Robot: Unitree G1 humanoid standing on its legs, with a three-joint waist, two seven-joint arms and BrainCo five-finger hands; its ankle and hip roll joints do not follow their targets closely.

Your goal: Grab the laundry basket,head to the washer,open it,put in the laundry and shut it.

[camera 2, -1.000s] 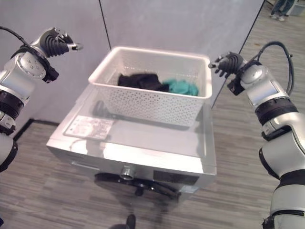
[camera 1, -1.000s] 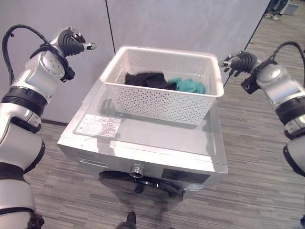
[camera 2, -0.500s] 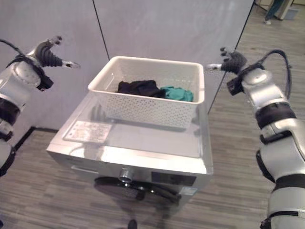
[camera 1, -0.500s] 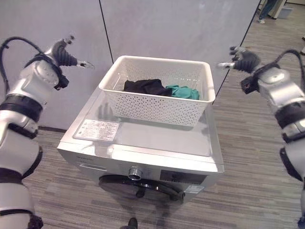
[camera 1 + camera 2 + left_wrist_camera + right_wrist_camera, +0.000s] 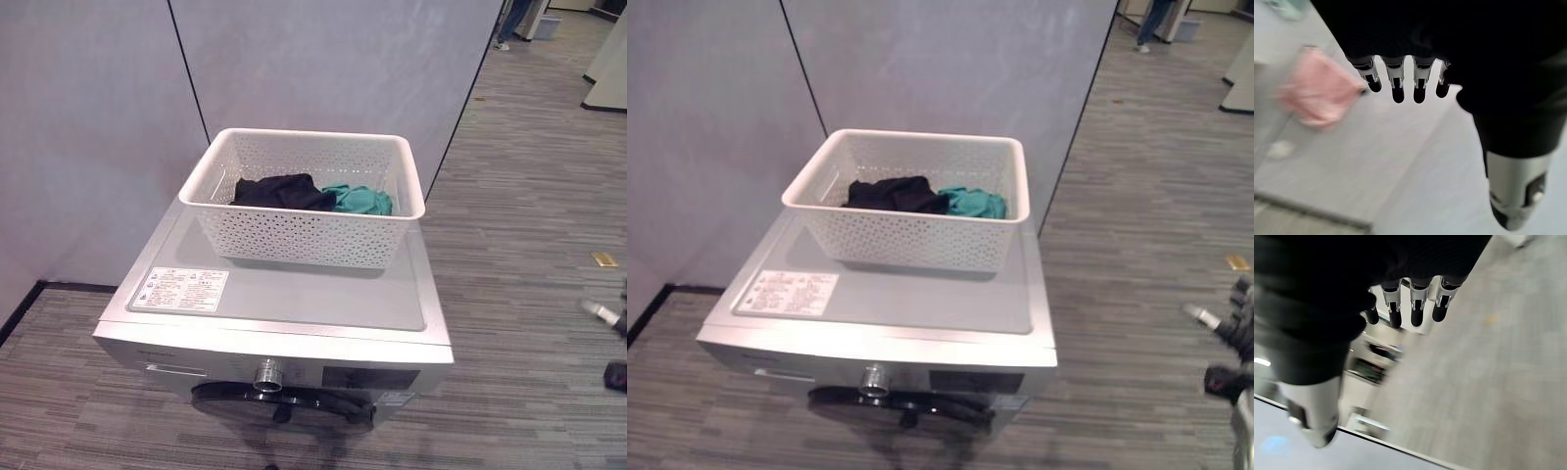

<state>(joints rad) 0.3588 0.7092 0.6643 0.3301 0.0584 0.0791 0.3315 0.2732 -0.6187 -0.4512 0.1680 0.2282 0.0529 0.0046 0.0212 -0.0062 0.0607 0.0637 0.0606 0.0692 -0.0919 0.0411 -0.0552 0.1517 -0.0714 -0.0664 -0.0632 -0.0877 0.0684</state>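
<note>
Both arms have dropped away from the basket [image 5: 302, 199], which sits on the washer [image 5: 294, 294]. Left hand [image 5: 1400, 78] and right hand [image 5: 1410, 303]: fingers straight, empty. Next step, by judgement: open the door.

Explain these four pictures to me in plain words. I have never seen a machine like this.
A two-armed humanoid robot is doing laundry. The two wide pictures come from cameras on its head, looking down. They show a white laundry basket standing on top of a silver washing machine, with black clothing and teal clothing inside. The washer's door looks shut. The two close pictures come from cameras on the wrists. The left hand and right hand hang with straight fingers and hold nothing; the right hand also shows low at the head views' edge.
</note>
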